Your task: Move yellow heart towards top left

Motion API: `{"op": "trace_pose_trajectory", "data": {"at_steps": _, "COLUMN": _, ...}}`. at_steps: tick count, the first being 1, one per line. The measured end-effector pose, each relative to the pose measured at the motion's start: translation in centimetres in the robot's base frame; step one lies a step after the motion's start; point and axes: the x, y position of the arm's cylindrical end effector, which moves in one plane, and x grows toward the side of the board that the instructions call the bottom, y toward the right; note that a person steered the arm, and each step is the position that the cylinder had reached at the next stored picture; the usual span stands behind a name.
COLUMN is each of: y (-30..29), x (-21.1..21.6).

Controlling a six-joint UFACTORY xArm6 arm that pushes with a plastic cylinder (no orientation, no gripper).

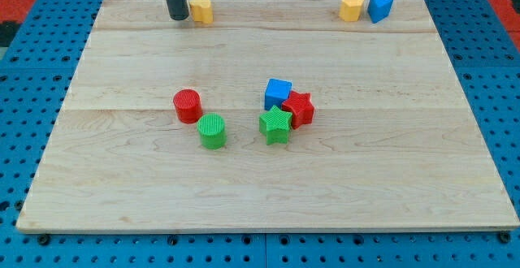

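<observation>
A yellow block (pixel 201 10) that looks like the heart lies at the board's top edge, left of centre. My tip (pixel 176 16) rests on the board just left of it, touching or almost touching its left side. The rod covers none of that side. A second yellow block (pixel 351 6), with a rounded, many-sided shape, lies at the top right.
A blue triangular block (pixel 379 6) stands just right of the right yellow block. Mid-board, a blue cube (pixel 278 92), a red star (pixel 299 108) and a green star (pixel 275 125) are clustered together. A red cylinder (pixel 187 105) and a green cylinder (pixel 213 130) stand to their left. The wooden board (pixel 406 187) lies on a blue pegboard.
</observation>
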Motion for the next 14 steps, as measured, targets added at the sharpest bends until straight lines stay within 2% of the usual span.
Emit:
{"op": "trace_pose_trajectory", "data": {"at_steps": 4, "y": 5.5, "x": 0.8}}
{"op": "trace_pose_trajectory", "data": {"at_steps": 6, "y": 9.5, "x": 6.9}}
{"op": "trace_pose_trajectory", "data": {"at_steps": 7, "y": 11.9, "x": 8.2}}
{"op": "trace_pose_trajectory", "data": {"at_steps": 9, "y": 12.9, "x": 8.2}}
{"op": "trace_pose_trajectory", "data": {"at_steps": 10, "y": 15.6, "x": 4.1}}
{"op": "trace_pose_trajectory", "data": {"at_steps": 11, "y": 13.6, "x": -1.6}}
{"op": "trace_pose_trajectory", "data": {"at_steps": 12, "y": 9.4, "x": -3.2}}
{"op": "trace_pose_trajectory", "data": {"at_steps": 13, "y": 4.3, "x": -0.5}}
{"op": "trace_pose_trajectory", "data": {"at_steps": 14, "y": 3.4, "x": 2.1}}
